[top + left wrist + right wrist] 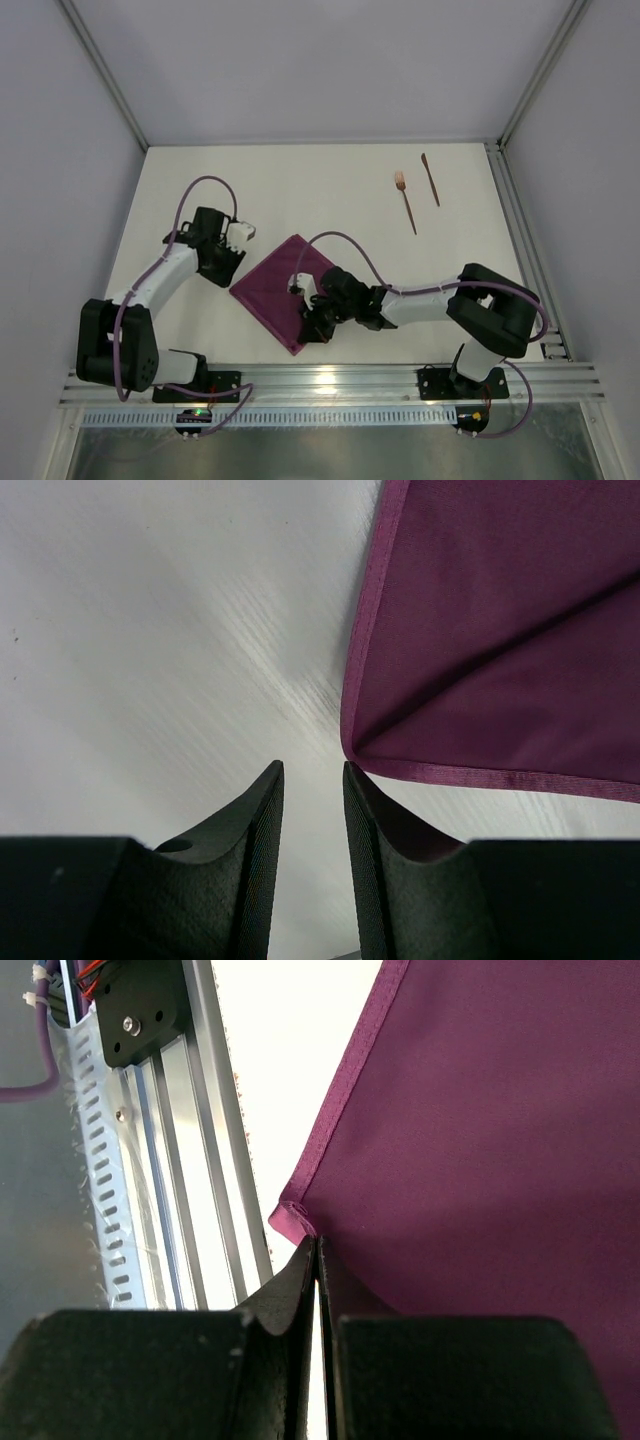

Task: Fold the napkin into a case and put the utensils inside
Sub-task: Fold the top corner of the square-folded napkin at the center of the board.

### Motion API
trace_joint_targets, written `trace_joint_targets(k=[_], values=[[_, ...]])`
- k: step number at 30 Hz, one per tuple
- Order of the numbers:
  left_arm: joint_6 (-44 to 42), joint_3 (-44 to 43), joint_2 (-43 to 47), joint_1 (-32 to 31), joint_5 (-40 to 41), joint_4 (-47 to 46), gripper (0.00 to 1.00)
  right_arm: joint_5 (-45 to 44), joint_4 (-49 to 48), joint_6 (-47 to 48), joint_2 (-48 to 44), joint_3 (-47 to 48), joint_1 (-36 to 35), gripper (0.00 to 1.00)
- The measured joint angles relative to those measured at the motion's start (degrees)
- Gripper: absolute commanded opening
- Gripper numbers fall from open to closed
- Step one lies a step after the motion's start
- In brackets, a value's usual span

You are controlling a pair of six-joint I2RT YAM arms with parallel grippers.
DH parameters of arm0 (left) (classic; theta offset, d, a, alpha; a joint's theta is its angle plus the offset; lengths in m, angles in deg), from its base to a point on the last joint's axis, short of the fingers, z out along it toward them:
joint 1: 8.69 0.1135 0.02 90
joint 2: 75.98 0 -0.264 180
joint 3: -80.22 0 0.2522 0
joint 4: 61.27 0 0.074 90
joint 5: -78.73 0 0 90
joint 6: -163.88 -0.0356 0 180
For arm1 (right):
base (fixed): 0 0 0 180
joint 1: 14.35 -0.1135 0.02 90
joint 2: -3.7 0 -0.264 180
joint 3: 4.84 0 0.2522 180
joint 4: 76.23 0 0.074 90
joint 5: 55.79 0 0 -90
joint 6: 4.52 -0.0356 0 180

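On the left, the left gripper (313, 765) is lowered over the white tabletop (300, 190) at the left corner of the magenta-purple soft cloth napkin (278, 290). Its black fingers (255, 840) stand a little apart, with only bare table showing in the gap. The hemmed corner lies just beside the tip of the right-hand finger and is not between the two. The napkin lies flat near the middle of the near half of the table, turned like a diamond. In the left wrist view, a fold line runs inward from that left corner. At the napkin's near corner, close to the aluminium rail (215, 1160) along the table's near edge, the right gripper (317, 1243) has its fingers pressed together, tips touching the corner. Whether any cloth is nipped between them I cannot tell. Far right, well apart from the napkin, the slim copper-coloured metal fork (407, 203) lies on the table with the matching thin knife (430, 180) just to its right.
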Motion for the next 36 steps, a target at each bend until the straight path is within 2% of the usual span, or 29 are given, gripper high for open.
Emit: trace_joint_targets(k=[12, 16, 17, 18, 21, 27, 31, 36], values=[[-0.33, 1.11, -0.7, -1.68, -1.55, -0.39, 0.33, 0.09, -2.05, 1.64, 0.15, -1.6, -0.94, 0.04], [-0.48, 1.57, -1.07, -2.62, -1.9, -0.63, 0.33, 0.13, -2.97, 1.95, 1.66, -1.79, -0.96, 0.12], [-0.48, 1.66, -1.22, -2.86, -1.95, -0.68, 0.33, 0.09, -3.06, 2.01, 1.97, -1.95, -0.96, 0.15], [-0.5, 1.79, -1.42, -3.08, -1.97, -0.76, 0.33, -0.04, -3.19, 2.14, 2.08, -2.29, -0.96, 0.25], [-0.72, 2.16, -1.86, -3.28, -1.95, -0.94, 0.33, 0.02, -3.74, 2.4, 1.9, -2.91, -0.96, 0.33], [-1.27, 2.45, -3.39, -3.28, -0.98, -2.45, 0.32, -0.28, -1.53, 2.78, -0.52, -2.91, -1.18, 0.43], [-1.49, 3.45, -4.02, -3.3, -0.63, -3.41, 0.32, -0.96, 1.46, 2.8, -6.6, -3.15, -1.49, 0.51], [-1.57, 4.31, -3.98, -3.43, -0.48, -3.48, 0.32, -1.51, 3.1, 2.78, -15.98, -4.31, -1.95, 0.51]])
